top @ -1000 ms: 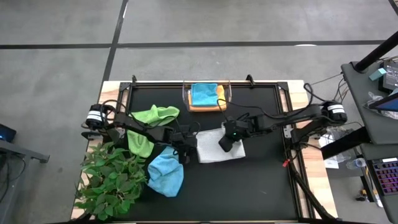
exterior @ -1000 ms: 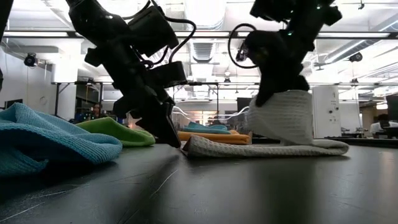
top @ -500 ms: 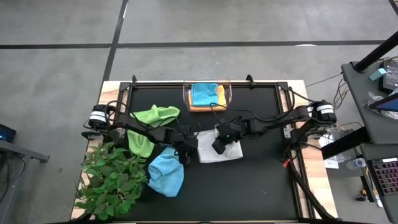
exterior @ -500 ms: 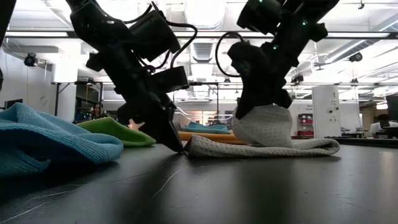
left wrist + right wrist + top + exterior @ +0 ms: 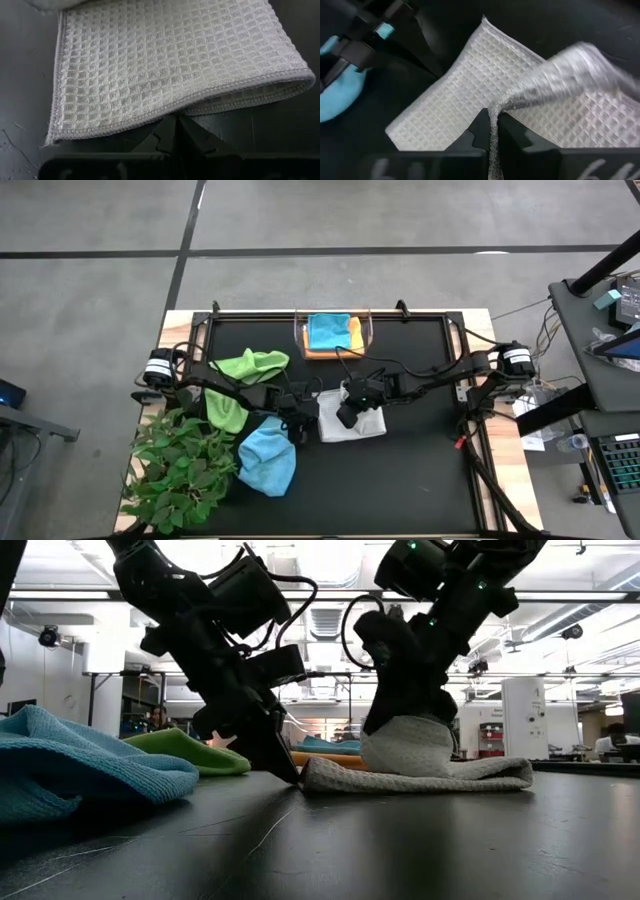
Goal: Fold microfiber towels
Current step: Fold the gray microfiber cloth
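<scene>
Pinching the white towel (image 5: 352, 420) at centre frame, the right gripper (image 5: 345, 412) lifts an edge over while the left gripper (image 5: 299, 423), closed, pins the left edge. Soft, light and limp, it likely handles best gripped at hems or corners.

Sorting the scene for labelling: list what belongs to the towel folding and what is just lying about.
Job:
- pale grey-white towel
- lime green towel
- light blue towel
- teal towel
- yellow-orange towel
- left gripper
- right gripper

Lying about:
- leafy plant
- clear bin
</scene>
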Controlling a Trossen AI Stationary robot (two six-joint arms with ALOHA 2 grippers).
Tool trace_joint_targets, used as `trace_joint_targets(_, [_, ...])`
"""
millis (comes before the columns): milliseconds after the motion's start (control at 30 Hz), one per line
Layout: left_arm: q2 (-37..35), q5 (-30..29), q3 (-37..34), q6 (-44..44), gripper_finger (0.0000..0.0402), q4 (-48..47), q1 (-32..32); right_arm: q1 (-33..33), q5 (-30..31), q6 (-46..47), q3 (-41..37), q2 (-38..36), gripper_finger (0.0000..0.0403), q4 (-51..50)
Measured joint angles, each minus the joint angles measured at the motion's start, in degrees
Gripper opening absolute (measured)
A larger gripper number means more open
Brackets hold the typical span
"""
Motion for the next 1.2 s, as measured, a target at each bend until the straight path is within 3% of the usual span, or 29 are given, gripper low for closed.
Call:
trace_joint_targets(467, [0.0,0.0,0.0,-0.02,0.0001,0.0,0.02,0.0,0.17,0.0,0.02,2.77,0.002,4.36])
trace_joint_targets(933, [0.0,0.0,-0.02,-0.07,0.0001,-0.01,0.02,0.02,0.11,0.0,0.04,4.18,0.0164,9.01])
trace_joint_targets(1200, [0.0,0.0,-0.02,-0.08,0.0001,-0.3,0.02,0.84,-3.51,-0.86,0.04,4.18,0.0202,13.38])
